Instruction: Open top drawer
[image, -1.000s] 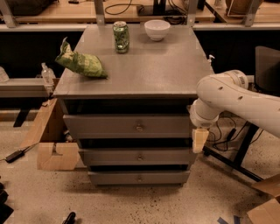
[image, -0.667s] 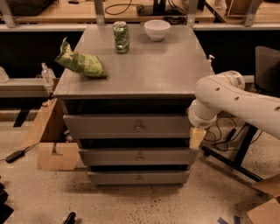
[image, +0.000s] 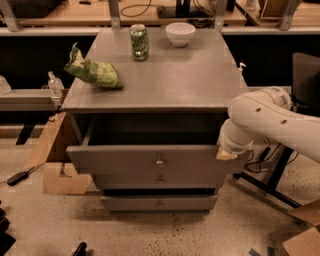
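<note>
The top drawer (image: 120, 160) is the widest grey front under the cabinet top, with a small round metal knob (image: 159, 162) at its centre. It stands pulled out toward me, and a dark gap shows behind its front. My gripper (image: 226, 154), on the white arm (image: 270, 120), sits at the right end of this drawer front, against its upper right corner. The two narrower drawer fronts, the middle one (image: 160, 181) and the bottom one (image: 160, 203), stay further back below.
On the grey cabinet top (image: 175, 80) lie a green chip bag (image: 94, 72), a green can (image: 139, 42) and a white bowl (image: 180, 33). An open cardboard box stands on the floor to the left. Black frame legs (image: 270, 185) stand to the right.
The top drawer has slid out toward me and now stands ahead of the two lower fronts. My gripper stays at the drawer's right end.
</note>
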